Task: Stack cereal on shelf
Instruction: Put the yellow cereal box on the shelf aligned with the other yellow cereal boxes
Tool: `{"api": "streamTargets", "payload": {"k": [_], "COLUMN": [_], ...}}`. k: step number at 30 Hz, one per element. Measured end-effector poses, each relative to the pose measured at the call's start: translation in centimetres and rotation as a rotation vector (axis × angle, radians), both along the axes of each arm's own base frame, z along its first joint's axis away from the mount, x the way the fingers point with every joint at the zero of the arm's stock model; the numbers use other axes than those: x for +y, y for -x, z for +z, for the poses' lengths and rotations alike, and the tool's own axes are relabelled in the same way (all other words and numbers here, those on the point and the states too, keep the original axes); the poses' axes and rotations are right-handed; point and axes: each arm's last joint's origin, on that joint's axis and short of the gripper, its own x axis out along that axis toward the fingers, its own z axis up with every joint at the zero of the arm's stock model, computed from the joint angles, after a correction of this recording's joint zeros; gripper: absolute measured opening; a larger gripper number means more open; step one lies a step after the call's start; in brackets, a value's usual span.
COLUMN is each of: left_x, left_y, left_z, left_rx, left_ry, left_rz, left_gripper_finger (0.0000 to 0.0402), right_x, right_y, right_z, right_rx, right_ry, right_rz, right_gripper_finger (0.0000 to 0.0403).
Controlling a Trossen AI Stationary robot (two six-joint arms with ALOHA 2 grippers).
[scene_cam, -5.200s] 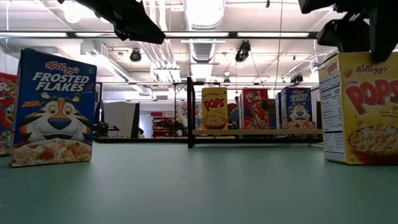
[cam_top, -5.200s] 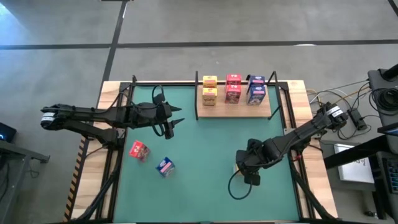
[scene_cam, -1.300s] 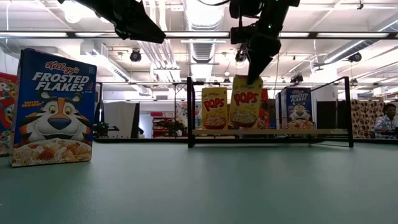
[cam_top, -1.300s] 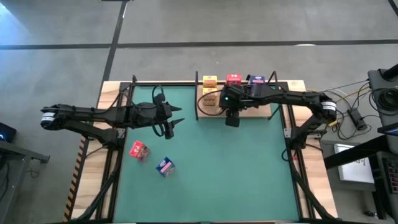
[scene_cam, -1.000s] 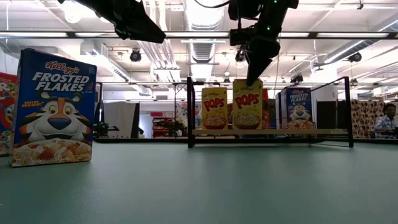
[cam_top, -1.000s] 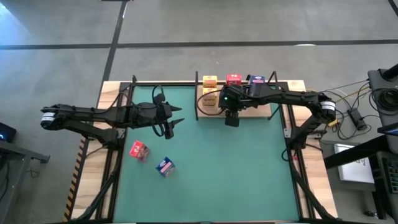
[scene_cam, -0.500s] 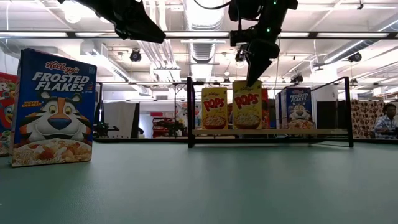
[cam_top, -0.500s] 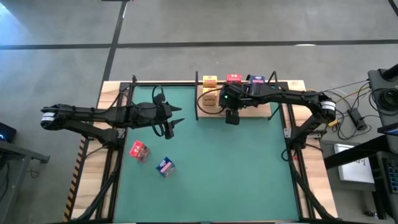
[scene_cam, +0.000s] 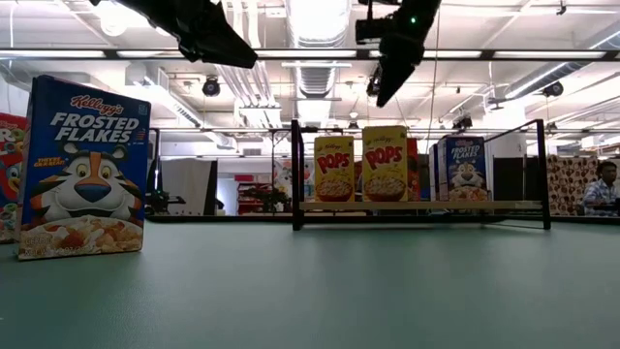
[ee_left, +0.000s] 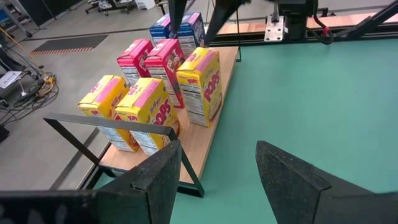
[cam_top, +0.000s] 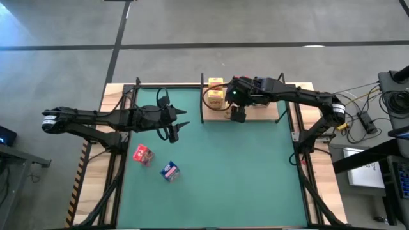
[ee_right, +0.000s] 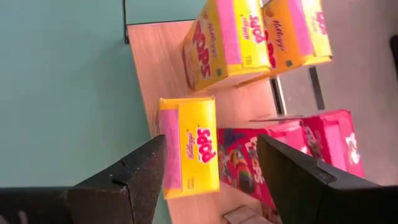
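above the shelf, the right pincer [cam_top: 237,114] hangs with its fingers spread apart and nothing between them. under it, a yellow box [ee_right: 188,147] stands free on the front part of the wooden board, not touched by the fingers. in the low view the same box [scene_cam: 385,163] stands upright beside another yellow box [scene_cam: 333,168], so i judge that this one is already delivered.

around it, the shelf [ee_left: 213,127] carries more cereal. the left wrist view shows there three yellow boxes, two red boxes [ee_left: 163,62] behind them, and two blue boxes [ee_left: 180,26] at the far end. this makes seven boxes on the board, as far as i can count; some stand close together and partly hide each other.

farther out, on the green surface [cam_top: 255,172], two boxes are not yet put away: one red box [cam_top: 142,154] and one blue box [cam_top: 169,170], lying near each other on the left side and well apart from the shelf. the left pincer [cam_top: 176,128] waits over the surface near them, also with fingers open and empty.

so most of the task looks done, and these two boxes are what is left. they lie much nearer to the left arm. whether the boxes must also go one on top of another, the pictures do not tell me.
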Motion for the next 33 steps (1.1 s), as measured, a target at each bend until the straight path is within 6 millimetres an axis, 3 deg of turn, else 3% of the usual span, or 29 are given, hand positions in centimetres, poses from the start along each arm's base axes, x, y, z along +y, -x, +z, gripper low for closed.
{"api": "streamTargets", "payload": {"k": [4, 8, 14, 20, 27, 33], "left_x": [0.0, 0.0, 0.0, 0.0, 0.0, 0.0], "left_y": [0.0, 0.1, 0.1, 0.1, 0.1, 0.1], "left_z": [-0.1, -0.1, -0.2, -0.2, -0.2, -0.1], "left_rx": [0.008, 0.015, 0.017, 0.017, 0.016, 0.014], "left_ry": [0.001, 0.004, 0.005, 0.005, 0.005, 0.005], "left_rz": [0.001, 0.002, 0.002, 0.002, 0.002, 0.002], "left_gripper_finger": [0.0192, 0.0192, 0.0192, 0.0192, 0.0192, 0.0192], "right_x": [0.2, 0.5, 0.9, 0.7, 0.4, 0.1], "right_y": [0.6, 1.6, 2.9, 3.0, 2.4, 1.7], "right_z": [0.8, 0.3, -1.5, -4.1, -7.0, -7.8], "right_rx": [0.013, 0.102, 0.194, 0.209, 0.173, 0.097], "right_ry": [-0.041, -0.093, -0.129, -0.048, -0.018, 0.015], "right_rz": [-0.067, -0.128, -0.171, -0.179, -0.126, -0.096], "right_gripper_finger": [0.0223, 0.0191, 0.0106, 0.0018, 0.0013, 0.0012]}}
